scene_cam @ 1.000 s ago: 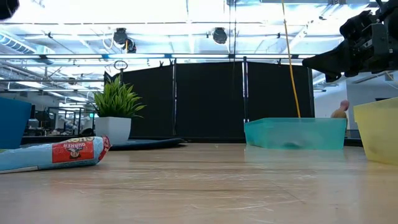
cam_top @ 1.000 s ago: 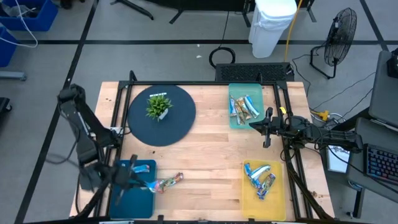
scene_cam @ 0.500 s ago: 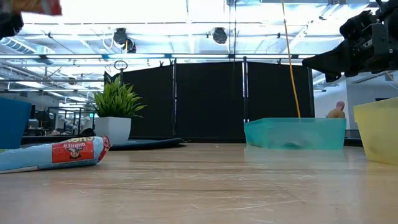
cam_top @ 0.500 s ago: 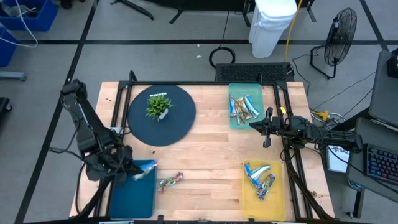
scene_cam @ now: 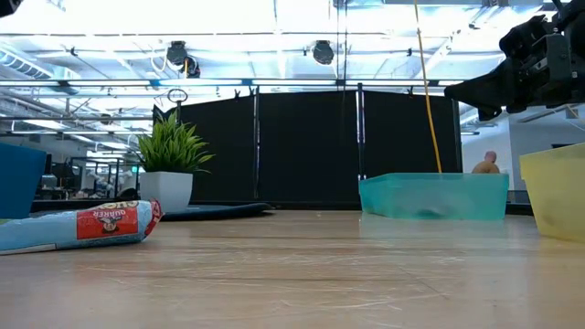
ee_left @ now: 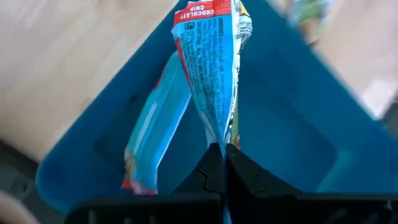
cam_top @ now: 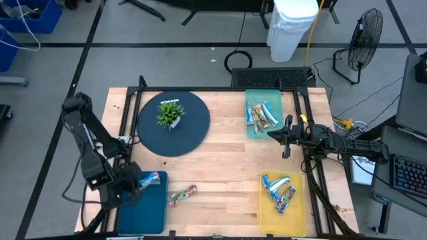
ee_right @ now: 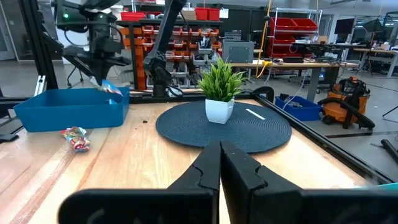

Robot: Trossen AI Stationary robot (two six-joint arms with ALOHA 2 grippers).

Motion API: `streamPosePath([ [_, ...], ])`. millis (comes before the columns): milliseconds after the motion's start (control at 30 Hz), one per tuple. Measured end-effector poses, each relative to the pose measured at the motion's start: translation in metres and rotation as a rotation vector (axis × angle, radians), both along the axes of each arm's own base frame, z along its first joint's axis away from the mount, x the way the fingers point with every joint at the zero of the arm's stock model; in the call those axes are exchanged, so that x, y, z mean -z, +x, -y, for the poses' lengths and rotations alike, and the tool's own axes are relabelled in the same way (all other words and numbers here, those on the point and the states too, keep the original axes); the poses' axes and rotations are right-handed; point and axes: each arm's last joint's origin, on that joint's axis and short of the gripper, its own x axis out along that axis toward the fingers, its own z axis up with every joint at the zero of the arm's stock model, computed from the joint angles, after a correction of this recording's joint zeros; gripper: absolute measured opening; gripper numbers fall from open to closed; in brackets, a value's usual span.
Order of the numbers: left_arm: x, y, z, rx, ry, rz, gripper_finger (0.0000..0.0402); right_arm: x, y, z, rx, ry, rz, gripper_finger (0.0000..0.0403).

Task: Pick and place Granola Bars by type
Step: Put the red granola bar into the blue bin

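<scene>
My left gripper (cam_top: 135, 184) (ee_left: 219, 152) hangs over the blue tray (cam_top: 143, 210) at the table's near left, shut on a blue-and-white granola bar (cam_top: 151, 178) (ee_left: 214, 68). A second blue bar (ee_left: 149, 134) lies flat on the tray's floor beside it. One more bar (cam_top: 181, 194) (scene_cam: 78, 226) lies on the wood just right of the tray. My right gripper (cam_top: 285, 138) (ee_right: 221, 158) waits shut above the table's right side, between the teal tray (cam_top: 250, 127) and the yellow tray (cam_top: 300, 200), each holding several bars. My left gripper pinches the bar by its end seam (ee_left: 217, 138) between its two fingertips. The bar runs on lengthwise from the fingers, its red-printed end (ee_left: 208, 9) farthest from them. It is lifted clear above the blue tray's floor.
A small potted plant (cam_top: 170, 115) stands on a round dark mat (cam_top: 193, 133) at the far left. Black frame rails run along the table's left and right edges. Bare wood lies between the mat and the right-hand trays.
My left gripper has stayed shut on the bar. It has carried it from beside the loose bar on the wood toward the table's left, coming down over the blue tray. The right arm has kept still.
</scene>
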Motion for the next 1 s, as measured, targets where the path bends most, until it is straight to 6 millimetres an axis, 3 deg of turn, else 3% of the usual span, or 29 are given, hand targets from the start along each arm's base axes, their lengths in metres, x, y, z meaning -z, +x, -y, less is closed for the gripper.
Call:
streamPosePath([
  [167, 0.007, -0.001, 0.004, -0.015, -0.004, -0.092, 0.0005, 0.0, 0.0, 0.0, 0.0, 0.0, 0.0, 0.0004],
  [467, 0.005, 0.001, 0.01, 0.061, -0.041, -0.063, 0.0008, 0.0, 0.0, 0.0, 0.0, 0.0, 0.0, 0.0004],
  [733, 0.005, 0.003, 0.012, 0.056, -0.045, -0.028, 0.0043, 0.0, 0.0, 0.0, 0.0, 0.0, 0.0, 0.0004],
  [1000, 0.0, 0.009, 0.023, 0.158, -0.107, 0.093, 0.0077, 0.0, 0.0, 0.0, 0.0, 0.0, 0.0, 0.0004],
])
